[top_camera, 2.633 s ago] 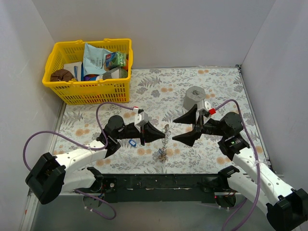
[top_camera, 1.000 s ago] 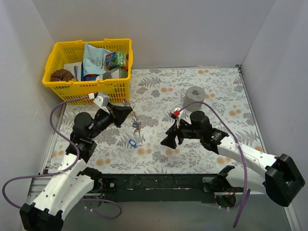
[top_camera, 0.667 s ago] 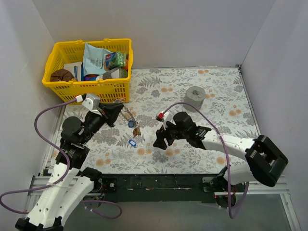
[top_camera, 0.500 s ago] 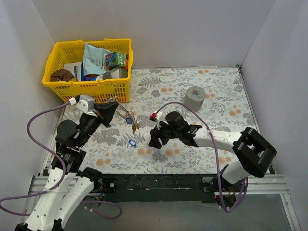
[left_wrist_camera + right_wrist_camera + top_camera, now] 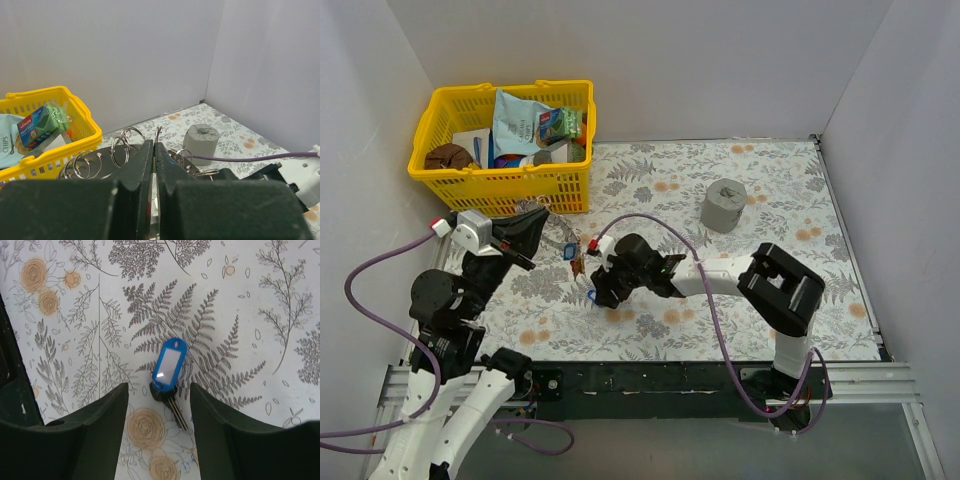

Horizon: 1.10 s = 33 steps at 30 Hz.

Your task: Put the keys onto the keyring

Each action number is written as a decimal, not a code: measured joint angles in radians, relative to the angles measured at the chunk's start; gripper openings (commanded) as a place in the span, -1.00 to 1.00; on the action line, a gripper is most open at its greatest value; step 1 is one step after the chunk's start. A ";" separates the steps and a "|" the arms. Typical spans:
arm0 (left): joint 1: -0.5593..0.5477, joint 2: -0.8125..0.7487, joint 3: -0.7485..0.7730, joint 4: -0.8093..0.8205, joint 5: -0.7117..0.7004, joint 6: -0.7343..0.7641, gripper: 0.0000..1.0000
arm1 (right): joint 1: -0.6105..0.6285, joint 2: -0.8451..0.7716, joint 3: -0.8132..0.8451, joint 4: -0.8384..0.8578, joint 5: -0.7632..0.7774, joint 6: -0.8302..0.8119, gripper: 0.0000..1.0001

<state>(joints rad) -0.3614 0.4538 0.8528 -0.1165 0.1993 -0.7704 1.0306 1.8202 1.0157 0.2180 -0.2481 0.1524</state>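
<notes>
My left gripper (image 5: pixel 532 232) is shut on the keyring (image 5: pixel 558 240), a chain of thin silver loops held above the table by the basket. Small keys (image 5: pixel 576 255) with blue and red heads hang from it. In the left wrist view the loops (image 5: pixel 124 141) fan out on both sides of the shut gripper (image 5: pixel 154 148). My right gripper (image 5: pixel 599 291) is open and points down over a loose key with a blue tag (image 5: pixel 591 295). In the right wrist view that blue-tagged key (image 5: pixel 169 364) lies flat on the cloth, between and just ahead of the open gripper (image 5: pixel 159 387).
A yellow basket (image 5: pixel 498 192) full of packets stands at the back left; it also shows in the left wrist view (image 5: pixel 80 111). A grey cylinder (image 5: pixel 723 205) stands right of centre, also in the left wrist view (image 5: pixel 200 141). White walls enclose the floral cloth.
My left gripper has carried the keyring left and back towards the basket. My right arm has swung left across the table and now sits open over the blue-tagged key.
</notes>
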 measured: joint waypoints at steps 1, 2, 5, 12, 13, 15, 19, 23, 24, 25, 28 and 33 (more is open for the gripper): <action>0.000 0.000 0.000 0.001 0.005 0.003 -1.00 | 0.009 0.025 0.029 -0.005 0.011 -0.002 0.18; 0.000 0.001 0.000 0.001 0.011 0.006 -1.00 | 0.018 0.048 0.058 -0.014 0.024 -0.003 0.17; 0.000 0.000 0.000 0.007 0.037 0.012 -1.00 | 0.041 0.087 0.106 -0.029 0.065 -0.011 0.10; 0.000 -0.019 -0.001 0.024 0.085 0.016 -1.00 | 0.082 0.135 0.159 -0.105 0.175 -0.029 -0.13; 0.000 -0.025 -0.003 0.027 0.091 0.015 -1.00 | 0.085 0.135 0.159 -0.114 0.192 -0.030 -0.19; 0.000 -0.040 -0.011 0.036 0.098 0.014 -1.00 | 0.092 0.135 0.160 -0.122 0.221 -0.034 -0.23; 0.000 -0.055 -0.021 0.048 0.106 0.015 -1.00 | 0.103 0.135 0.160 -0.130 0.269 -0.031 -0.72; 0.000 -0.031 -0.021 0.046 0.130 0.030 -1.00 | 0.103 0.135 0.161 -0.111 0.309 -0.003 -0.93; 0.000 -0.021 -0.021 0.045 0.135 0.032 -1.00 | 0.103 0.135 0.161 -0.111 0.323 0.003 -0.95; 0.000 -0.013 -0.021 0.043 0.139 0.034 -1.00 | 0.104 0.135 0.161 -0.112 0.336 0.008 -0.97; 0.000 0.004 -0.022 0.041 0.159 0.035 -1.00 | 0.100 0.133 0.158 -0.113 0.376 0.025 -0.97; 0.000 0.022 -0.029 0.047 0.216 0.029 -1.00 | 0.041 0.067 0.078 -0.120 0.396 0.045 -0.97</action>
<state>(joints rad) -0.3614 0.4755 0.8238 -0.0700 0.4156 -0.7414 1.0714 1.8870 1.0935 0.0978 0.1478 0.1978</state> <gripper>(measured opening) 0.020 0.046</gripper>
